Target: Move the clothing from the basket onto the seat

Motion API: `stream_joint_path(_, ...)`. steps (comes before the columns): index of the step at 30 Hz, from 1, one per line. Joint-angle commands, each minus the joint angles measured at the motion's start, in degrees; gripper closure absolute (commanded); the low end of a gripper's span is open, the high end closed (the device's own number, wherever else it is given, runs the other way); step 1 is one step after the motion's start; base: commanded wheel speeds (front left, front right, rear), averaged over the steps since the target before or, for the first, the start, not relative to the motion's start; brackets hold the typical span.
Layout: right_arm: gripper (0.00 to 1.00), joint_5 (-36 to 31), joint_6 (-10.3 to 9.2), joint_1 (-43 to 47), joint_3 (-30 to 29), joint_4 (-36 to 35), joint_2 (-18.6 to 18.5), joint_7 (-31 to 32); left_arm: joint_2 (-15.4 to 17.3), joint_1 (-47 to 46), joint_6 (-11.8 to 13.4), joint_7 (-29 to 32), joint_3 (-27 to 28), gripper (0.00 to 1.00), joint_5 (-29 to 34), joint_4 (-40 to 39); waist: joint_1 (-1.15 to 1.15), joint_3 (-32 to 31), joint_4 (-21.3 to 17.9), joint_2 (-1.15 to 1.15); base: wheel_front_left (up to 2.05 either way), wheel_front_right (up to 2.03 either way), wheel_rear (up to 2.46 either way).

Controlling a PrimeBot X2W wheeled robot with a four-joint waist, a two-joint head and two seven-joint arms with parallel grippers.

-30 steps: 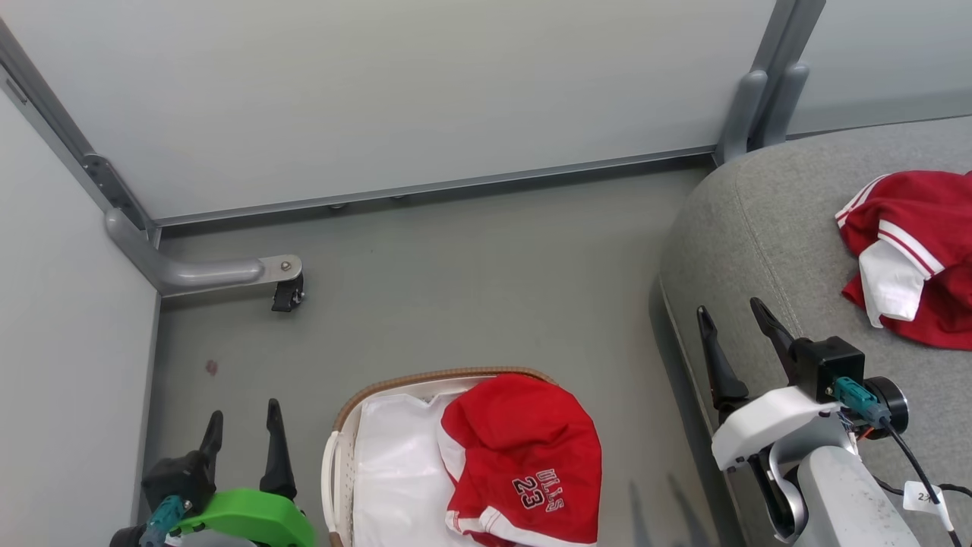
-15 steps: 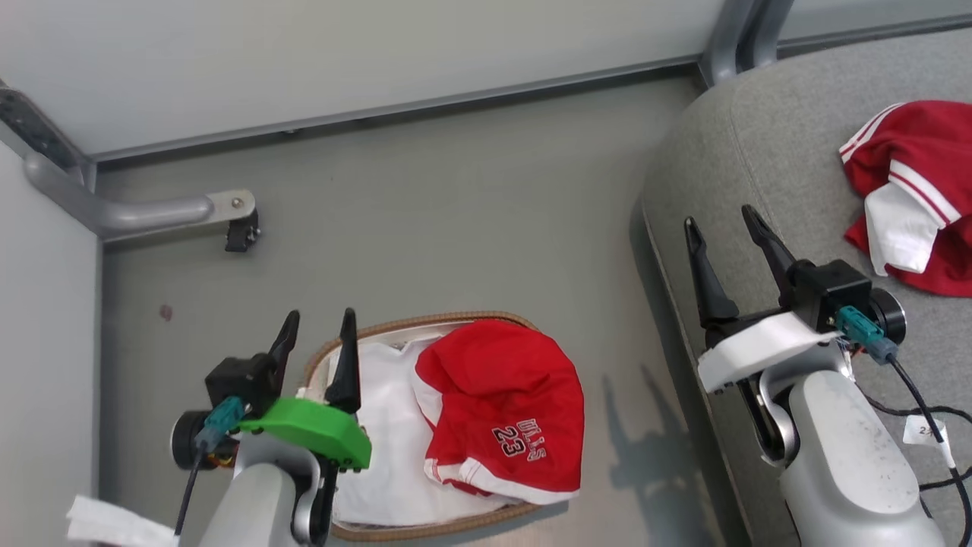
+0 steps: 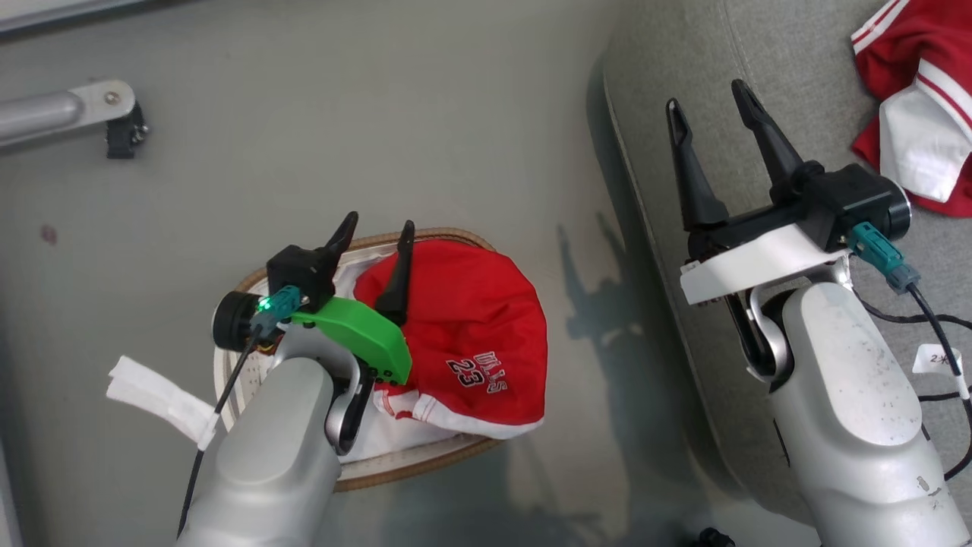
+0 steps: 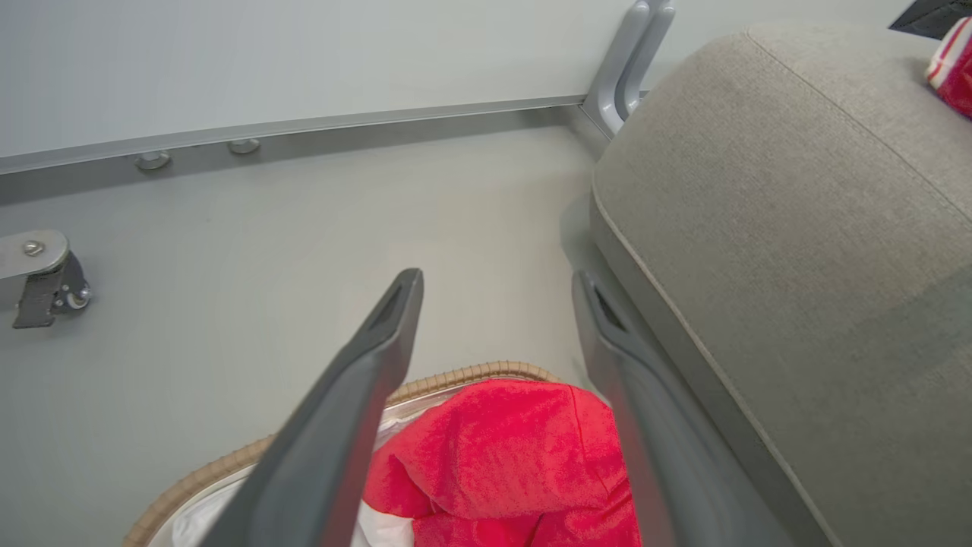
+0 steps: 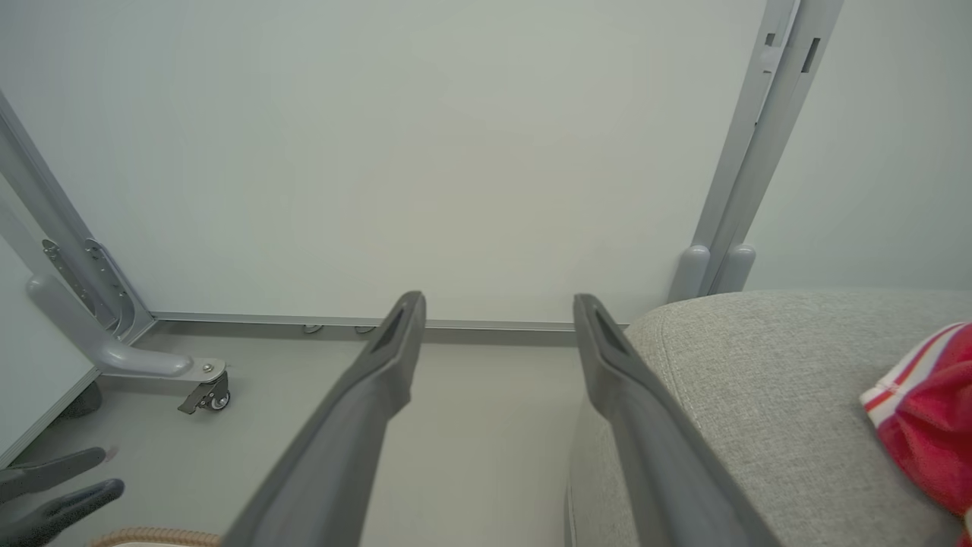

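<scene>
centrally, left claw open over basket rim, clothing; right claw open at seat edge; floor upper left; right wrist view adds wall.

place: lab test bay | cues: pale partition panels, caster foot, bare grey floor, seat

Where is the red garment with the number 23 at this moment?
In the head view, the red garment lies in the basket at lower centre, under the open left gripper, with the grey seat to its right.
</scene>
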Motion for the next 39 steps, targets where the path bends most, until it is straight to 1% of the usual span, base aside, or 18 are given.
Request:
stream_joint_path(1, 0.00, 0.44, -0.08, -1.03, 0.19, -0.50, -0.12, -0.12, 1.00, -1.69, -0.23, -0.05, -1.47, 0.00, -1.00, 0.78, 0.00, 6.65, -4.41, 0.00, 0.00, 0.00, 0.00)
stream_joint_path(3, 0.00, 0.71, -0.08, -1.93, 0.59, -1.23, -0.10, -0.13, 2.12, -3.07, -0.23, -0.04, -5.01, 0.00, -1.80, 2.21, 0.00, 8.08, -5.04, 0.00, 0.00, 0.00, 0.00)
stream_joint_path(7, 0.00, 2.07, -0.08, -2.72, 1.15, -1.98, -0.11, -0.13, 3.89, -5.05, -0.20, -0.05, -12.22, 0.00, -5.53, 5.85, 0.00, 10.36, -6.04, 0.00, 0.00, 0.00, 0.00)
stream_joint_path(16, 0.00, 2.46, -0.08, -3.27, 1.66, -2.98, -0.11, -0.13, 7.66, -8.22, -0.21, 0.44, -30.63, 0.00, -12.22, 12.61, 0.00, 14.05, -6.81, 0.00, 0.00, 0.00, 0.00)
stream_joint_path(21, 0.00, 2.64, -0.08, -4.15, 2.08, -4.01, -0.12, -0.13, 9.58, -10.80, -0.22, 0.88, -39.03, 0.00, -15.69, 14.39, 0.00, 16.43, -7.27, 0.00, 0.00, 0.00, 0.00)
stream_joint_path(25, 0.00, 3.10, -0.08, -4.90, 2.59, -5.00, -0.12, -0.13, 10.69, -13.33, -0.22, 1.19, -44.93, 0.00, -17.05, 15.70, 0.00, 18.36, -7.94, 0.00, 0.00, 0.00, 0.00)
stream_joint_path(27, 0.00, 3.63, -0.08, -5.32, 2.98, -5.40, -0.13, -0.13, 11.30, -14.22, -0.22, 1.22, -46.62, 0.00, -17.65, 16.23, 0.00, 19.01, -8.43, 0.00, 0.00, 0.00, 0.00)
stream_joint_path(32, 0.00, 4.59, -0.08, -6.33, 4.03, -6.80, -0.11, -0.13, 12.51, -16.46, -0.22, 1.67, -48.73, 0.00, -17.48, 16.99, 0.00, 20.87, -9.48, 0.00, 0.00, 0.00, 0.00)
stream_joint_path(36, 0.00, 5.19, -0.08, -7.06, 4.62, -8.34, -0.12, -0.12, 13.07, -18.30, -0.22, 1.87, -49.25, 0.00, -15.88, 17.46, 0.00, 22.71, -10.06, 0.00, 0.00, 0.00, 0.00)
stream_joint_path(39, 0.00, 5.79, -0.08, -7.82, 5.30, -9.39, -0.10, -0.13, 13.79, -19.21, -0.22, 3.37, -49.35, 0.00, -13.84, 16.66, 0.00, 24.22, -10.67, 0.00, 0.00, 0.00, 0.00)
